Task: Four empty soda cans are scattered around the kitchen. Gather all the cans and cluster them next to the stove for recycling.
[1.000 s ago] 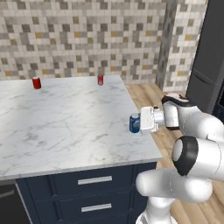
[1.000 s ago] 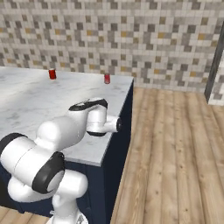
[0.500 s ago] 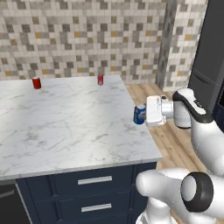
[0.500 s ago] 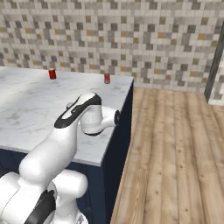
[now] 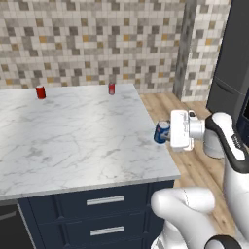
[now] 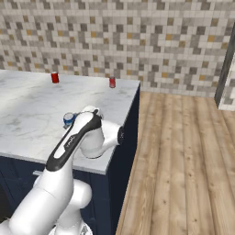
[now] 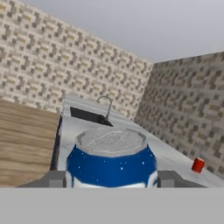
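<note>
From the left base view, my tool [image 5: 167,133] points sideways toward the worktop [image 5: 73,141], its jaws closed part-way around the blue can [image 5: 162,132], which I hold upright at the worktop's right edge, above the line where marble meets the wood floor [image 5: 170,104]. The hand view confirms the grip: the blue can [image 7: 111,158] fills the lower middle with its silver top facing up, and 1 dark fingertip [image 7: 53,178] presses each flank. In the right base view my arm hides most of the blue can [image 6: 69,119], of which the silver top and a sliver of blue show beside the elbow. 2 red cans stand well apart from the tool on the far side of the worktop, near the tiled wall [image 5: 97,44]: 1 red can [image 5: 41,92] toward the far left and another red can [image 5: 112,89] near the far right corner. The right base view shows the same pair, the left red can [image 6: 55,77] and the corner red can [image 6: 112,82], both upright. In the hand view 1 red can [image 7: 197,165] stands on the marble at the right, and further along a sink [image 7: 87,116] with a curved tap [image 7: 105,105] is set into a worktop. Navy drawers [image 5: 104,200] with silver pulls front the worktop below.
</note>
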You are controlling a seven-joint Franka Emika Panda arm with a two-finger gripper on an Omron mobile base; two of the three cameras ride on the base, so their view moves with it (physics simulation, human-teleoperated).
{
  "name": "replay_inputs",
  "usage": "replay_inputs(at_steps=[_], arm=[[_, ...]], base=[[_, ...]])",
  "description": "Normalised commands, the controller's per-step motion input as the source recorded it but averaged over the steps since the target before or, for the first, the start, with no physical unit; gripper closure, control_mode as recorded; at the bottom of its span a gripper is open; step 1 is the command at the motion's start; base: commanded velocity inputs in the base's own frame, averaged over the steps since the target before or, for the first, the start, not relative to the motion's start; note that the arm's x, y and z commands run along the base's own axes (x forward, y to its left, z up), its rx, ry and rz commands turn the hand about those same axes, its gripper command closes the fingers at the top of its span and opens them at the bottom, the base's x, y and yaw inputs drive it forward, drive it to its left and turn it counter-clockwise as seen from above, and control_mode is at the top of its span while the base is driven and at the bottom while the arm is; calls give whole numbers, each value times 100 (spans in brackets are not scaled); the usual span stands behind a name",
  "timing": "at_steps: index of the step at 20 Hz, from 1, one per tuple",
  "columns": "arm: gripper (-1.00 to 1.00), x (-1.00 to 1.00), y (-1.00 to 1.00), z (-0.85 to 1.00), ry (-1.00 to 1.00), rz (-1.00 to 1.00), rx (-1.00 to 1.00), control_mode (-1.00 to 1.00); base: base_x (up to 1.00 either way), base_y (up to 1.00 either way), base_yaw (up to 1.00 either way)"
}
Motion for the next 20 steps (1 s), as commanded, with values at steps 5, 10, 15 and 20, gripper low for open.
replay_inputs(at_steps=[5,10,15,20], arm=[[100,0,0,0,-1,0,0,100],[100,0,0,0,0,0,0,100],[100,0,0,0,0,0,0,100],[100,0,0,0,0,0,0,100]], base=[[-1,0,0],[-70,0,3],[-92,0,13],[-35,16,24]])
